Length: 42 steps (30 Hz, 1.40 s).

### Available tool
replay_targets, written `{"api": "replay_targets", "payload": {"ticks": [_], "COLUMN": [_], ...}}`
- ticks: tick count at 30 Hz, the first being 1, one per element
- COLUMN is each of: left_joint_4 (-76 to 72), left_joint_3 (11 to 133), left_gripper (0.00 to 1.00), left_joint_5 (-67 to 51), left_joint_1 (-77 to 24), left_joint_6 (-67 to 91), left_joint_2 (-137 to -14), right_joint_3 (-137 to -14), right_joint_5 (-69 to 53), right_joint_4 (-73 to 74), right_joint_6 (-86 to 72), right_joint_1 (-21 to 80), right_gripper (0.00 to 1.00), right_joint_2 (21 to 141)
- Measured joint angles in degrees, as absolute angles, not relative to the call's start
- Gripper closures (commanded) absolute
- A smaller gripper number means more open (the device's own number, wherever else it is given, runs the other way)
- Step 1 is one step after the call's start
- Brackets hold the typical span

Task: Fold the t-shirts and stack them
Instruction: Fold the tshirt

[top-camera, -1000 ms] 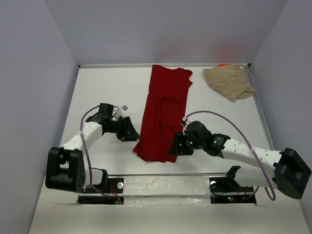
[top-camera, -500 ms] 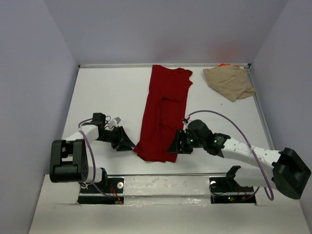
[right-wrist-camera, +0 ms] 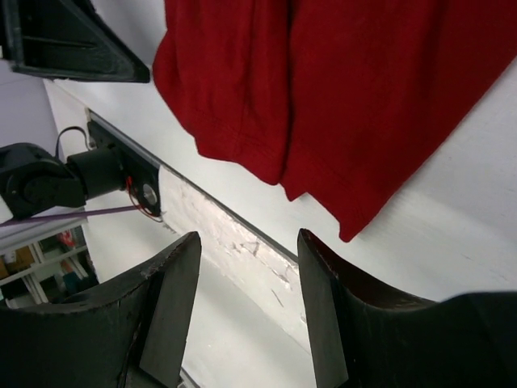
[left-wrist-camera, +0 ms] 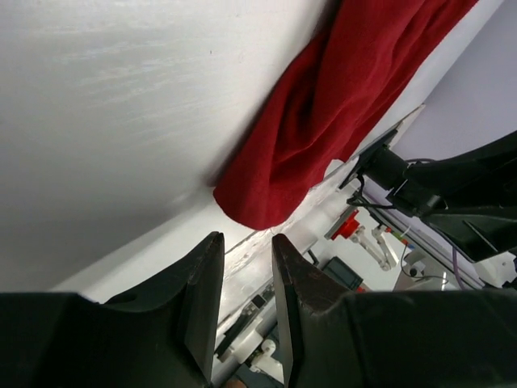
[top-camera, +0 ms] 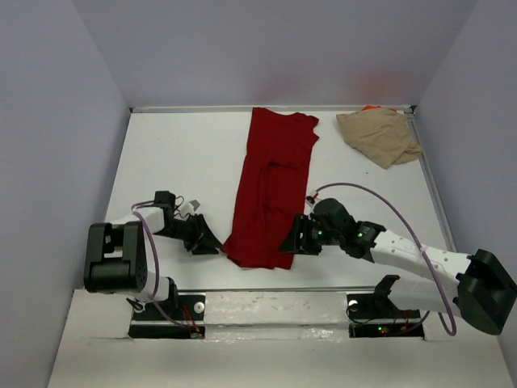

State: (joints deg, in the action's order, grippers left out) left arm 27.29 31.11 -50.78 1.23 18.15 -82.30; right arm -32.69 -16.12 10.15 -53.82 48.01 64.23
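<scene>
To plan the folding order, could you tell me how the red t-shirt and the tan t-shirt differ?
The red t-shirt lies in a long strip mid-table; the tan t-shirt is crumpled in the far right corner. The red covers more of the table than the tan. Neither is held.

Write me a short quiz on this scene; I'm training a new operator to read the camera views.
1. True or false: the dark red t-shirt lies on the table, held by no gripper.
2. Where is the tan t-shirt? A: far right corner. B: near left corner. C: on top of the red one.
3. Fill in: the left gripper and right gripper are both ____.
Key: 1 true; 2 A; 3 open.
</scene>
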Motion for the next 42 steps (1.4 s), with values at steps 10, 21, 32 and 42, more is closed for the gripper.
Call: {"api": "replay_targets", "payload": {"ticks": [10,21,32,42], "left_joint_4": [20.5,18.4,20.0,25.7], "left_joint_3": [26.9,29.3,31.5,40.2], "left_gripper": [0.61,0.61,0.62,0.64], "left_joint_5": [-56.7,-57.5,-55.0,-42.2], "left_joint_1": [1.6,1.7,1.7,1.6], "left_joint_6": [21.5,22.1,20.6,19.7], "left_joint_2": [-85.3,-87.2,-89.6,-87.2], "right_joint_3": [-27.2,-26.2,-31.7,-36.3], "right_joint_5": [-20.3,-22.2,-17.3,-10.9], "right_joint_4": [3.9,2.3,11.6,21.1], "right_joint_6": [-54.8,-55.2,-52.6,-48.5], "right_joint_1": [45.6,45.3,44.6,44.6], "right_gripper": [0.43,0.43,0.44,0.43], "right_joint_2": [64.1,68.9,68.2,75.1]}}
